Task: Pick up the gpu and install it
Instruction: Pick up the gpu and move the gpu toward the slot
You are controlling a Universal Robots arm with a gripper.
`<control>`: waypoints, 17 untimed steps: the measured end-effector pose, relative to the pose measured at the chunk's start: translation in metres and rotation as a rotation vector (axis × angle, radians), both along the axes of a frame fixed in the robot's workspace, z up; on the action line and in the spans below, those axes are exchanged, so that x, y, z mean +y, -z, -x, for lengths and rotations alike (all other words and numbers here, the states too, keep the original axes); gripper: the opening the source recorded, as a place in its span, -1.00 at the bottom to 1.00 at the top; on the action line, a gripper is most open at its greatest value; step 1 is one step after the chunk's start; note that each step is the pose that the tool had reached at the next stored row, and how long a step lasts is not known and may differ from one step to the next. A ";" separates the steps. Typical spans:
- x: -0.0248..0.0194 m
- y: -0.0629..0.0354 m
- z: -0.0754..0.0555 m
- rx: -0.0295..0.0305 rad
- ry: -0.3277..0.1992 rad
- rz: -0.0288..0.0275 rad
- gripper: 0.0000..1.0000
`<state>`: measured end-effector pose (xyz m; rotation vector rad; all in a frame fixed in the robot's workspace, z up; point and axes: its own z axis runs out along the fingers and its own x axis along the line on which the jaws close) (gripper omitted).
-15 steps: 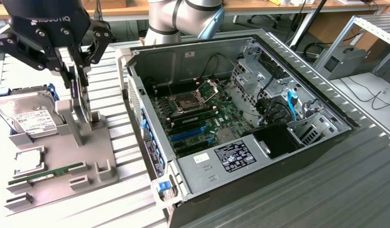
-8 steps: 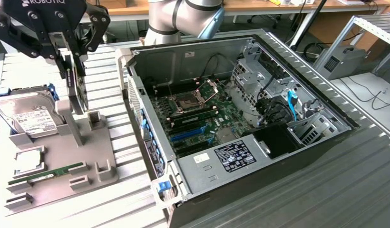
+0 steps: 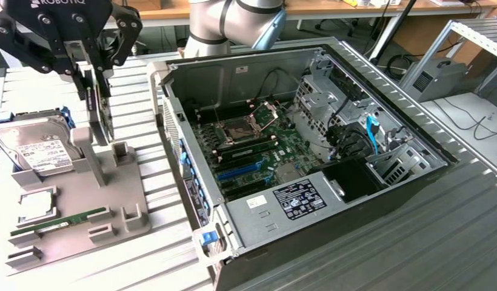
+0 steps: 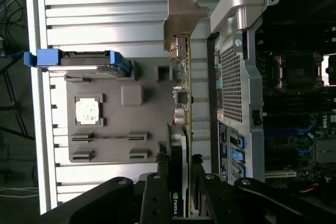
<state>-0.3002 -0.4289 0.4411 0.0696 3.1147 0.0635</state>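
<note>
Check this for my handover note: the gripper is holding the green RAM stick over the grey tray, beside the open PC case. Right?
Wrong item: the gripper is holding the gpu, a black card, over the grey tray beside the open PC case. The exterior view shows the RAM stick lying in that tray.

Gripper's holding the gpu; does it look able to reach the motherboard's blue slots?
Probably yes: the gripper holds the gpu beside the open case, whose blue slots lie uncovered; only the case's near wall stands between.

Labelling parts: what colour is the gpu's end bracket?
The gpu bracket is silvery-tan metal; the wrist view shows it best.
</note>
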 end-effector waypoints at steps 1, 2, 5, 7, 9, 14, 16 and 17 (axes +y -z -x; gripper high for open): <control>0.0000 0.0000 -0.011 0.0000 0.000 0.0000 -0.46; 0.0000 0.0001 -0.023 -0.0001 0.000 -0.0001 -0.46; 0.0000 0.0000 -0.057 0.0000 0.000 0.0000 -0.46; 0.0000 0.0001 -0.068 -0.0001 0.000 -0.0001 -0.46; 0.0000 0.0000 -0.074 -0.0001 0.000 0.0000 -0.46; 0.0002 0.0000 -0.142 -0.0001 0.000 0.0000 -0.46; 0.0002 0.0000 -0.166 -0.0001 0.000 0.0000 -0.46; 0.0002 0.0000 -0.169 0.0000 0.000 0.0000 -0.46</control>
